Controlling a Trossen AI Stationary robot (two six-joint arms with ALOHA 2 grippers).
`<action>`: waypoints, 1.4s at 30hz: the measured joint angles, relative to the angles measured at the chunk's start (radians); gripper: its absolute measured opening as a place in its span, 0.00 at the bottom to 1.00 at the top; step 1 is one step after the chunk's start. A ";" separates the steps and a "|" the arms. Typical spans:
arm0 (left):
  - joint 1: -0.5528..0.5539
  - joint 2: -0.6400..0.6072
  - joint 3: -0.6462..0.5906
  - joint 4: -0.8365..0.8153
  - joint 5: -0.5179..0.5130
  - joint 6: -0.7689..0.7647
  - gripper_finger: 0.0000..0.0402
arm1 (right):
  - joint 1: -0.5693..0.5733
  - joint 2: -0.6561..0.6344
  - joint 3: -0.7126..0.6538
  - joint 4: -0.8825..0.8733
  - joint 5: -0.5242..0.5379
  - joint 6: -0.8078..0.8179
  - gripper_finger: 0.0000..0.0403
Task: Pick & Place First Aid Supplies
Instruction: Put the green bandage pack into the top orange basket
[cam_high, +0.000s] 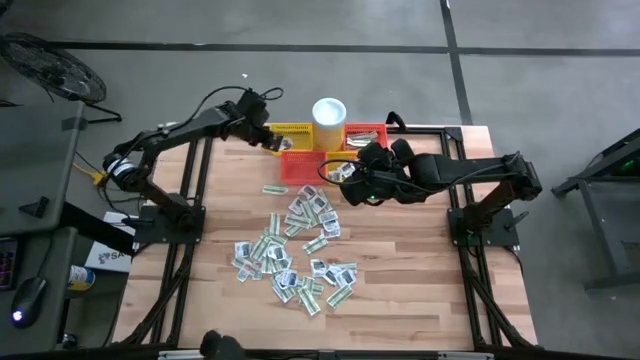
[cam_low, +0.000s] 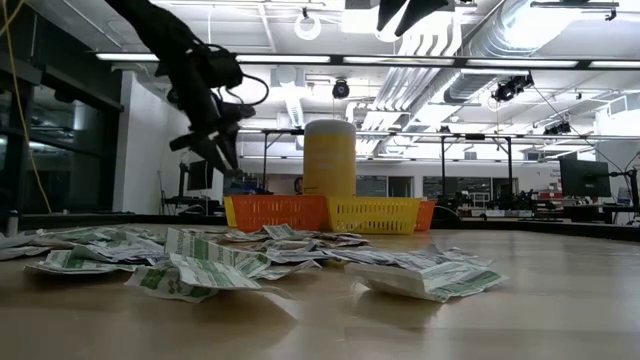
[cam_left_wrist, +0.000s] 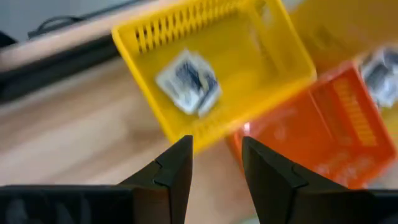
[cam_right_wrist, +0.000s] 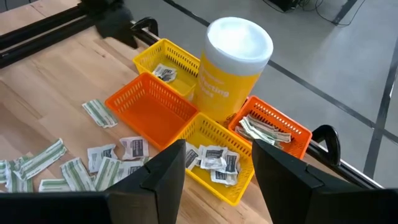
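The left gripper (cam_left_wrist: 214, 165) hung over the far yellow basket (cam_left_wrist: 249, 56), its jaws parted and empty, and a sachet (cam_left_wrist: 188, 81) lay on that basket's floor. From there the likely slip was a careless withdrawal: the fingers stood close above the basket's near rim, and a low pull-back could have clipped the light mesh and shoved it toward the orange basket (cam_left_wrist: 317, 137) at its four o'clock.

The right gripper (cam_right_wrist: 214, 171) hovered with jaws partly open and nothing between them, above a second yellow basket (cam_right_wrist: 214, 163) already holding several packets. In the high view this arm sat at about three o'clock of the basket cluster, the left arm at nine; both reaching in together risked a knock.

The tall cup (cam_high: 329, 112) stood at twelve o'clock among the baskets, easy to topple. The main heap of sachets (cam_high: 295, 250) remained loose on the table (cam_high: 420, 290) at six o'clock, overlapping, so a pinch might have lifted two at once.
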 joint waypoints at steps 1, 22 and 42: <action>-0.006 -0.021 -0.019 -0.010 0.003 -0.001 0.34 | 0.000 0.000 0.000 0.000 0.000 0.000 0.44; -0.140 -0.244 -0.369 0.058 0.083 -0.371 0.34 | 0.000 0.000 0.000 0.000 -0.037 -0.007 0.44; -0.220 -0.060 -0.373 0.129 -0.030 -0.450 0.34 | 0.000 0.000 0.000 0.002 -0.045 -0.015 0.44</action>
